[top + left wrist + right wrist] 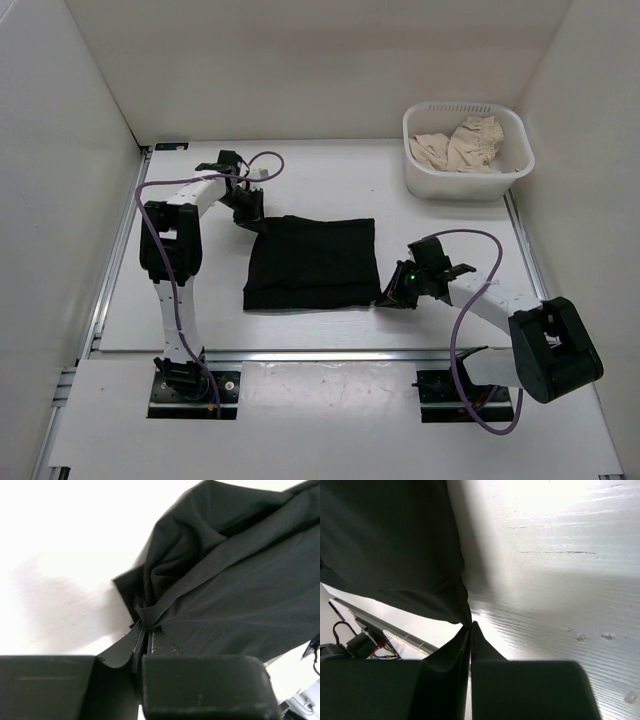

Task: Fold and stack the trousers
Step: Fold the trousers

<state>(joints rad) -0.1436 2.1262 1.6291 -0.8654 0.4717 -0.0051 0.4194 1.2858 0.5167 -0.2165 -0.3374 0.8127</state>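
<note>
Right tool point(470, 632) pinched tight on trousers point(312, 265), near-right corner; left tool point(144, 630) clamped on far-left corner. Fabric looks soft, limp, light; corners likely best hold.

Left tool point(254, 221) and right tool point(386, 298), both lowered, pinch trousers point(312, 262).

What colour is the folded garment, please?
The soft-fabric trousers are plain black, clearest in the top external view.
</note>
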